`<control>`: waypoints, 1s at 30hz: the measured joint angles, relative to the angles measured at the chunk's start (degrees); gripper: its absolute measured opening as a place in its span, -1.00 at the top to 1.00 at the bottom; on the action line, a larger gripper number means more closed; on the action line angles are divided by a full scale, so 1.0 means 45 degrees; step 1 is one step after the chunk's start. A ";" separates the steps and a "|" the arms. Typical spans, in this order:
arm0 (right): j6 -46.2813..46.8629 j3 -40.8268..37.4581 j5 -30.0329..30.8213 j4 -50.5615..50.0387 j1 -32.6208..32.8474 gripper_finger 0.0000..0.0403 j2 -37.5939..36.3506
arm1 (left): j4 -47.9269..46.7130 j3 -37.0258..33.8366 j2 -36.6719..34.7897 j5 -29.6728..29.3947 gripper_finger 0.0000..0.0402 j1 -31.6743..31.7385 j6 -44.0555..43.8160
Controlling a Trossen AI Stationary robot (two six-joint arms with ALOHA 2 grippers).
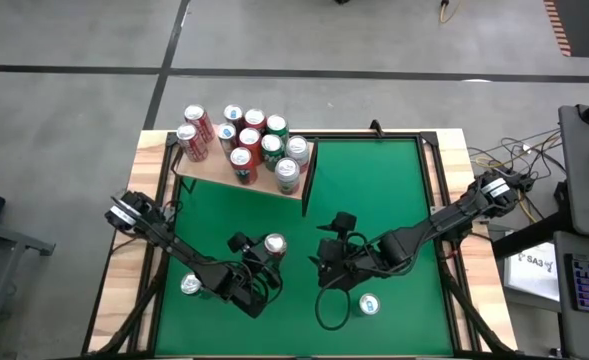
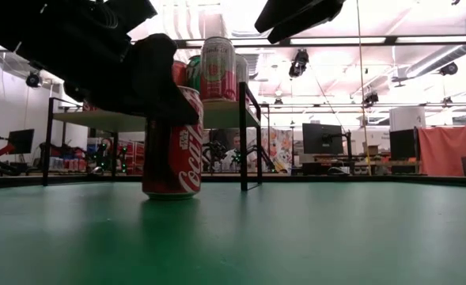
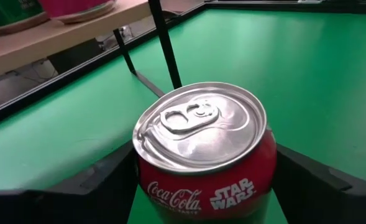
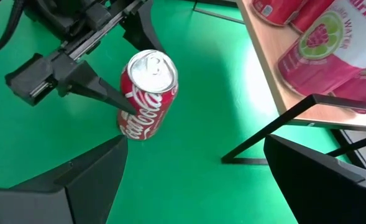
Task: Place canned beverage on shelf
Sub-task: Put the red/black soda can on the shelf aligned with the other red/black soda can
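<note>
We have just closed the left pincer [image 1: 264,262] around the red cola can [image 1: 274,245], its jaws now gripping. We should be squeezing its middle squarely, keeping it upright. The right pincer [image 1: 331,262] is waiting beside the can, wide and empty.

Upright can [image 1: 274,245] stands on the table [image 1: 394,190] before the shelf [image 1: 209,168], which carries cans

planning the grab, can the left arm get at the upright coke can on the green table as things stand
Probably yes: the left gripper already straddles the Coca-Cola can, a finger on each side, with nothing between them.
</note>
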 joint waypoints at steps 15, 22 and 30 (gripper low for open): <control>-0.0145 0.0000 0.0289 0.0003 -0.0005 -0.83 0.0019 | -0.5252 0.1792 -0.2248 -0.0873 -0.45 -0.0431 -0.0101; -0.0424 0.0000 0.0294 0.0086 -0.0005 -0.83 0.0019 | -1.0297 0.2249 -0.4720 -0.0946 -0.45 -0.0583 -0.1652; -0.0646 0.0000 0.0289 0.0481 -0.0005 -0.83 0.0019 | -1.2288 0.1749 -0.7493 -0.0306 -0.45 -0.0595 -0.1781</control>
